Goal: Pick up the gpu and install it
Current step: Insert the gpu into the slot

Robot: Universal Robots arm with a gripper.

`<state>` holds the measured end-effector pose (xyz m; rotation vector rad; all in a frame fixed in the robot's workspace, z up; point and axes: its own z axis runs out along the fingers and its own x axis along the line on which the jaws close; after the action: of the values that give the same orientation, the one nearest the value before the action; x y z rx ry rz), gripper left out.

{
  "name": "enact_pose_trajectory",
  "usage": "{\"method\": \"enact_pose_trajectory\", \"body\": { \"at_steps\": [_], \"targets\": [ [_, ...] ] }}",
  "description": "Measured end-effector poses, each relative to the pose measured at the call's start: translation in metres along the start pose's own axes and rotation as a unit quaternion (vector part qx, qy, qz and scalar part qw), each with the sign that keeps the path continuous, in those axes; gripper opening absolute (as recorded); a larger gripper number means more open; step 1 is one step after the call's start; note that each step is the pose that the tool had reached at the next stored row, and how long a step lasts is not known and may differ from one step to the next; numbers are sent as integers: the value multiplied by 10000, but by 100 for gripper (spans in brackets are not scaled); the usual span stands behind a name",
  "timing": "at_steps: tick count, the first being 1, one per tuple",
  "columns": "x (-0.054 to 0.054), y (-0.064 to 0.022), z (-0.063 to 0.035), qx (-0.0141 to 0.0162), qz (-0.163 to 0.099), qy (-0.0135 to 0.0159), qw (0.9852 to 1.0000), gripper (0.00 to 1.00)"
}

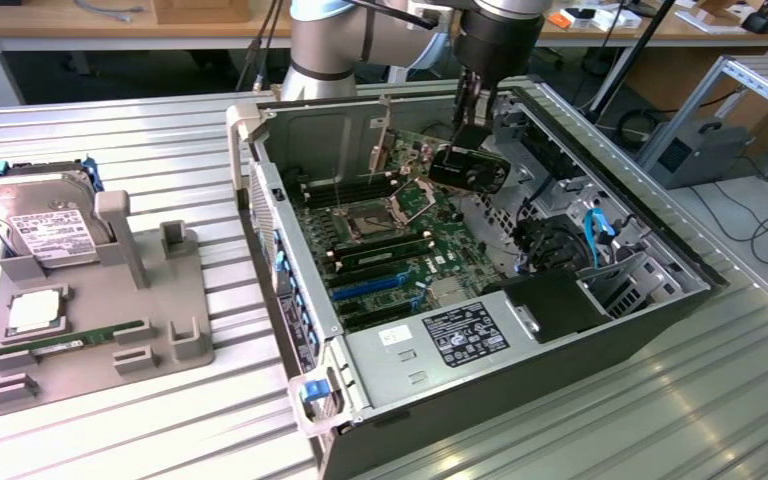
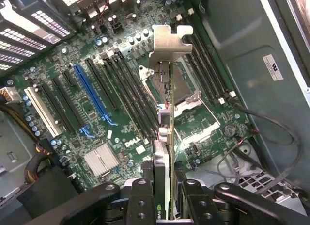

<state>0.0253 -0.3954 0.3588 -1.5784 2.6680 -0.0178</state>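
Observation:
The gpu [image 1: 406, 150] hangs upright inside the open computer case, just above the motherboard [image 1: 398, 240], with its silver bracket toward the case's back wall. My gripper [image 1: 456, 158] comes down from above and is shut on the card's other end. In the wrist view the gpu [image 2: 170, 104] appears edge-on, its bracket at the far end. The black fingers [image 2: 140, 198] of my gripper [image 2: 164, 191] clamp it from both sides. Below the card lie the CPU socket and black memory slots. The blue expansion slot [image 2: 92, 94] is off to one side.
The case walls [image 1: 261, 190] surround the board closely. Blue cables [image 1: 598, 228] and a black drive cage [image 1: 558, 300] sit at the exterior view's right. On the exterior view's left a grey fixture [image 1: 157, 330] holds a hard drive [image 1: 44, 225], a processor [image 1: 35, 310] and a RAM stick [image 1: 71, 343].

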Motion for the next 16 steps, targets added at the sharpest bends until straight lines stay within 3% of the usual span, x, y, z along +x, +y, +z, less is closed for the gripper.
{"method": "enact_pose_trajectory", "body": {
  "at_steps": [16],
  "targets": [
    [0, 0, 0, -11, -374, -12, 9993, 27]
  ]
}}
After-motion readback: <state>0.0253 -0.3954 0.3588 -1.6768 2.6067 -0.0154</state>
